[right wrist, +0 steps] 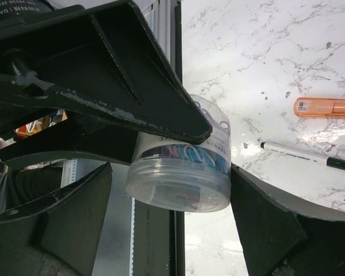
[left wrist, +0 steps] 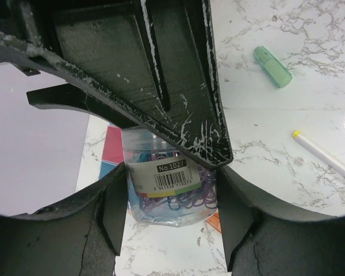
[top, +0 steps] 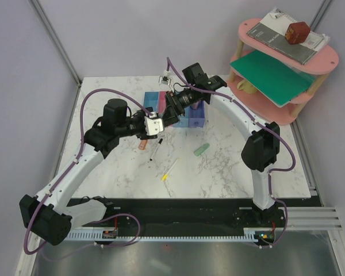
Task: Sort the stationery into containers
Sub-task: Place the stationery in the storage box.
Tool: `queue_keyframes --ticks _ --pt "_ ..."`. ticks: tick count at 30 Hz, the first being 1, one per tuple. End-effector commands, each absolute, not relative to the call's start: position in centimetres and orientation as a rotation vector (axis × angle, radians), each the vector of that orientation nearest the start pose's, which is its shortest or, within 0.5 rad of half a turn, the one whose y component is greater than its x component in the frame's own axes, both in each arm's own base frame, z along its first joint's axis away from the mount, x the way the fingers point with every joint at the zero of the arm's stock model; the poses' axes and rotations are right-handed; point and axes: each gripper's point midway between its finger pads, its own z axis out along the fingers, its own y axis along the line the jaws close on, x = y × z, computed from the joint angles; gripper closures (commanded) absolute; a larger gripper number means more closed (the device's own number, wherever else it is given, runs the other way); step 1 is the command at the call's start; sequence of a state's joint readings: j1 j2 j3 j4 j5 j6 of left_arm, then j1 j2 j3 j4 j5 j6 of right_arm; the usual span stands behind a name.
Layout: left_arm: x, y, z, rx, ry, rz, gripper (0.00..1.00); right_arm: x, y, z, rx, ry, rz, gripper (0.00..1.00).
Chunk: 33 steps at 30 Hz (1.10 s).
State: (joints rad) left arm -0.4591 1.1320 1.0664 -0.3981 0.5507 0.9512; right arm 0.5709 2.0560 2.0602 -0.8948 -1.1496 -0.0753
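Note:
A clear round tub of coloured paper clips [left wrist: 169,190] hangs above the table between both grippers. My left gripper [left wrist: 171,215] is shut on it, both pads touching its sides. My right gripper [right wrist: 169,198] is open around the same tub [right wrist: 181,178], with a gap at its left finger. In the top view the two grippers meet [top: 163,119] in front of the row of bins [top: 196,118]. On the table lie an orange highlighter [top: 141,146], a black-white pen [top: 156,150], a white marker with yellow ends [top: 169,170] and a pale green highlighter [top: 201,150].
A pink round shelf [top: 310,112] with books and a green board stands at the back right. A small grey-white camera mount sits on my right wrist. The table's near edge is a black strip [top: 178,204].

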Motion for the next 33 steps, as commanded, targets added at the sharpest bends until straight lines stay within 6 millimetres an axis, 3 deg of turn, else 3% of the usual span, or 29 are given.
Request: queue_keyframes --ticks 1,15,18,33 --pt "29.9 -22.2 29.4 1.459 1.201 -0.233 0.89 30.0 38.3 28.4 -1.242 1.91 1.586 0.14" --pt "29.8 -21.4 28.8 1.447 1.2 -0.178 0.93 31.2 36.1 29.2 -1.184 1.914 1.548 0.22" --pt "29.8 -21.4 28.9 1.443 1.199 -0.174 0.94 31.2 36.0 29.2 -1.182 1.916 1.552 0.25" --pt "30.4 -21.6 29.3 1.435 1.187 -0.169 0.95 30.6 36.7 28.7 -1.195 1.92 1.587 0.21"
